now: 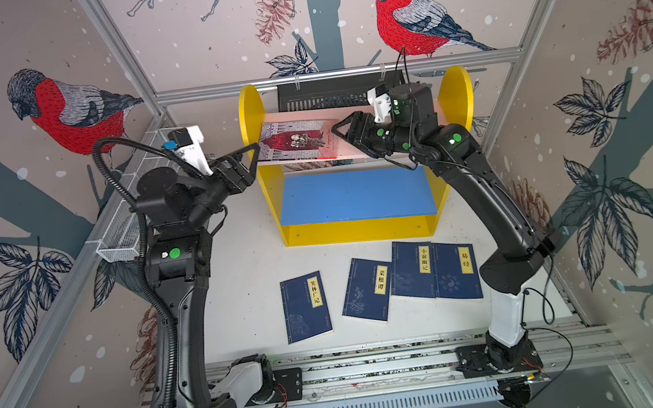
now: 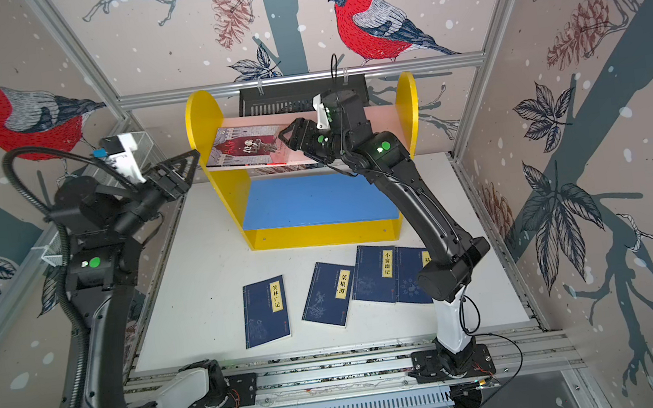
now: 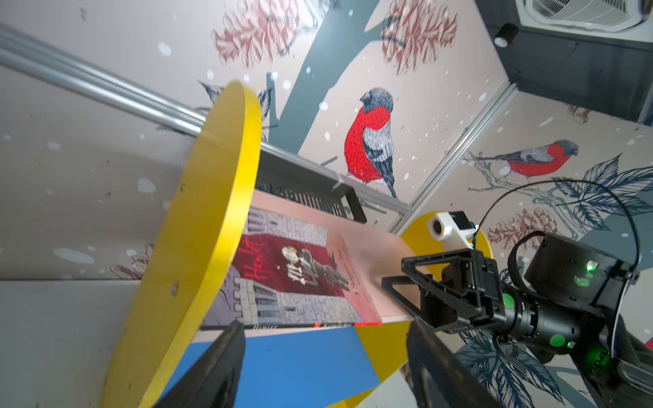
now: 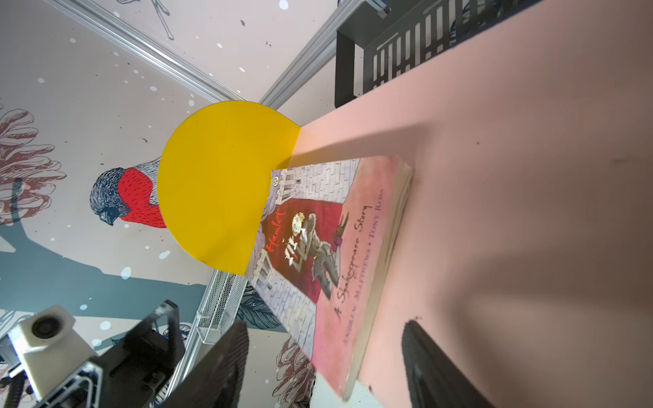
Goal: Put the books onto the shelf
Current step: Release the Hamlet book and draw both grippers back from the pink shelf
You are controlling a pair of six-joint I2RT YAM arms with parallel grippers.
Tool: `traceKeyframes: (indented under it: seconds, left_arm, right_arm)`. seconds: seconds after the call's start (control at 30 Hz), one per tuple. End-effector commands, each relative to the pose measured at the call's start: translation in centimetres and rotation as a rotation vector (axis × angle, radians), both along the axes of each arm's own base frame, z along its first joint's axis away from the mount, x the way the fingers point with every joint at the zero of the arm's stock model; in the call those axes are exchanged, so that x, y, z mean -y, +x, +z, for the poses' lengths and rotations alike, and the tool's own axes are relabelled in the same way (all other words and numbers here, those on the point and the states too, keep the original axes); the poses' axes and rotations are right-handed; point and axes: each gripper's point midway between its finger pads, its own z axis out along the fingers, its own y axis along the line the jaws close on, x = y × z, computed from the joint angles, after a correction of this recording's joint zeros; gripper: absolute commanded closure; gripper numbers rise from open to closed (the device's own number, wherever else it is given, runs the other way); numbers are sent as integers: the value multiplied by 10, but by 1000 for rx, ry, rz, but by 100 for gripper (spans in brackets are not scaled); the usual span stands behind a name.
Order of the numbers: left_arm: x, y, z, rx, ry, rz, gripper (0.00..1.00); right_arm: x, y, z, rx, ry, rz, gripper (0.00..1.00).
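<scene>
The illustrated book [image 1: 297, 141] lies flat on the pink upper board [image 4: 494, 176] of the shelf [image 1: 361, 232], in the upper middle of both top views. Its left end is against the yellow side [image 1: 249, 113]. The right claw [image 1: 339, 132] is just beside the right edge of this book, and its jaws stand apart and grasp nothing. In the left wrist view it looks a little apart from the cover, but I cannot tell for sure if one finger touches the edge. The left claw [image 1: 250, 155] hovers outside the yellow side, at the left of the shelf, also released and empty. The four navy books [image 1: 368, 290] lie flat on the white table [image 1: 242, 286], in the lower middle of both top views, in a row in front of the shelf. The two at the right lie edge to edge. The blue lower board [image 1: 357, 197] is bare.

I judge that the first book is placed and the step in hand is the end of this placing; four of the five books wait. The next move calls for the right claw to close again at the illustrated book, probably to adjust it, and then to open. The navy books are thin and flat on the table, so a claw probably needs to catch one by an edge.
</scene>
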Motion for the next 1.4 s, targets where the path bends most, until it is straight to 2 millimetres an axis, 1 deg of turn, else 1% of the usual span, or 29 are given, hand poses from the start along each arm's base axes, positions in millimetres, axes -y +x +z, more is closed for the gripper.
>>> traceKeyframes:
  seconds: [0.0,0.07,0.13,0.23,0.33,0.43,0.57,0.9,1.07,1.17,1.37]
  left_arm:
    - [-2,-21,18,54,42,-10,26]
    - [-1,-29,18,58,43,-11,26]
    - [2,-33,12,38,24,-31,26]
    - [6,-32,-3,-16,-6,-69,26]
    - [9,-31,-17,-41,-20,-94,26]
    - [9,-28,-27,-58,-25,-95,26]
    - [9,-27,-31,-66,-33,-100,26]
    - [14,-32,-39,-66,-38,-131,26]
    - [14,-34,-40,-62,-36,-135,26]
    - [15,-35,-41,-61,-37,-137,26]
    - [14,-33,-44,-66,-50,-137,26]
  right_arm:
    - [8,-14,15,107,-52,-10,31]
    - [8,-27,16,141,-90,-11,32]
    - [5,-38,12,158,-126,-10,33]
    - [2,-54,5,168,-171,-10,34]
    - [-7,-69,-1,180,-181,33,36]
    - [-16,-78,-10,172,-193,82,38]
    - [-25,-78,-21,157,-209,114,39]
    - [-50,-67,-29,149,-209,170,39]
    - [-51,-57,-31,137,-191,169,39]
    - [-48,-51,-30,135,-183,162,39]
    - [-46,-45,-29,133,-166,169,39]
